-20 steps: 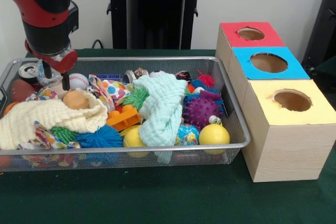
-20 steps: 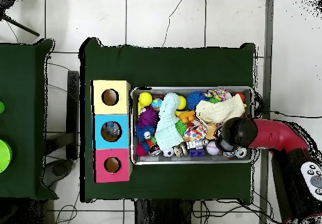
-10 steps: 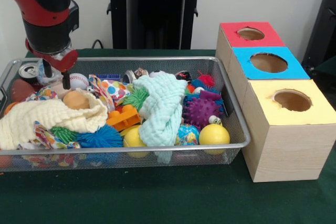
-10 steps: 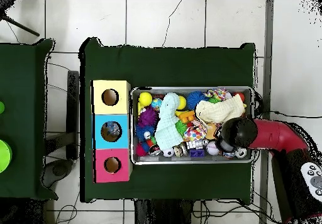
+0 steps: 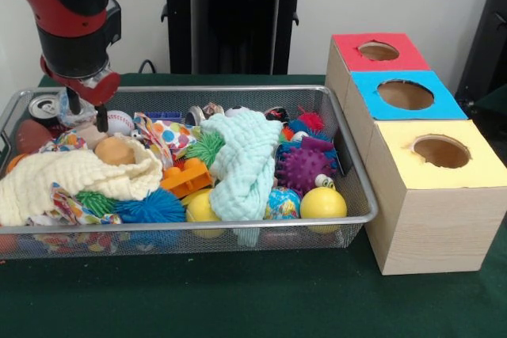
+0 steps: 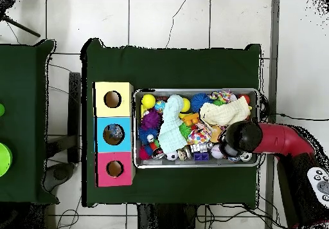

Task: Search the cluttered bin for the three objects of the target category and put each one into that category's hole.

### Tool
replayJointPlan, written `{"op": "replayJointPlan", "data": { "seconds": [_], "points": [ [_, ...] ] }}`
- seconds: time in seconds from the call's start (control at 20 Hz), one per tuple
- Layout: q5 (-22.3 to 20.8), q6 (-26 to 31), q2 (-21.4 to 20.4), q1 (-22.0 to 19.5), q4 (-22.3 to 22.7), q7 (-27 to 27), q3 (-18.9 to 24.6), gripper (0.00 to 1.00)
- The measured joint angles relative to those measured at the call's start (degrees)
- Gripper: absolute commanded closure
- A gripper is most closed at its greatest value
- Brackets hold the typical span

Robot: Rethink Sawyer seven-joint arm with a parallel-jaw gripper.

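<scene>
Your gripper (image 5: 87, 116) hangs over the far corner of the wire bin (image 5: 238, 231), at the end away from the sorting boxes; two dark fingers (image 5: 101, 120) show apart below the red wrist with nothing between them, so you have the jaws open and empty, tips just above the clutter. Right beside them sits the baseball (image 5: 119, 122), and just behind is a drink can (image 5: 43, 106) against the rim. The target category is not given, so you must judge which of these counts; if it is balls, the baseball is your nearest candidate. Expect it to be firm, light and round, prone to roll out of a shallow pinch, so straddle its widest part from above and close squarely. The tan ball (image 5: 115, 150) nested in the cream cloth (image 5: 75, 176) looks smooth too; the cloth is limp and may lift with it. Further out, the spiky purple ball (image 5: 303, 168) and the yellow ball (image 5: 322, 203) lie near the boxes, the first soft and giving. Beyond the bin stand the yellow box (image 5: 432, 195), blue box (image 5: 404, 96) and red box (image 5: 376, 51), each with a round hole on top.
</scene>
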Motion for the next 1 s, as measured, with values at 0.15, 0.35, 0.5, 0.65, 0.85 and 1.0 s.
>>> {"op": "replayJointPlan", "data": {
  "seconds": [0.15, 0.35, 0.5, 0.65, 0.85, 1.0],
  "points": [
    [0.0, 0.0, 0.0, 0.1, 0.0, 0.0, 0.0, 0.0],
    [0.0, 0.0, -0.1, 0.1, 0.0, 0.0, 0.0, 0.0],
    [0.0, 0.0, -0.2, 0.2, 0.0, 0.0, 0.0, 0.0],
    [0.0, 0.0, -0.4, 0.4, 0.0, 0.0, 0.0, 0.0],
    [0.0, 0.0, -0.9, 1.2, 0.1, 0.0, 0.0, 0.0],
    [0.0, 0.0, -1.3, 1.7, 0.1, 0.0, 0.0, 0.0]
  ]
}}
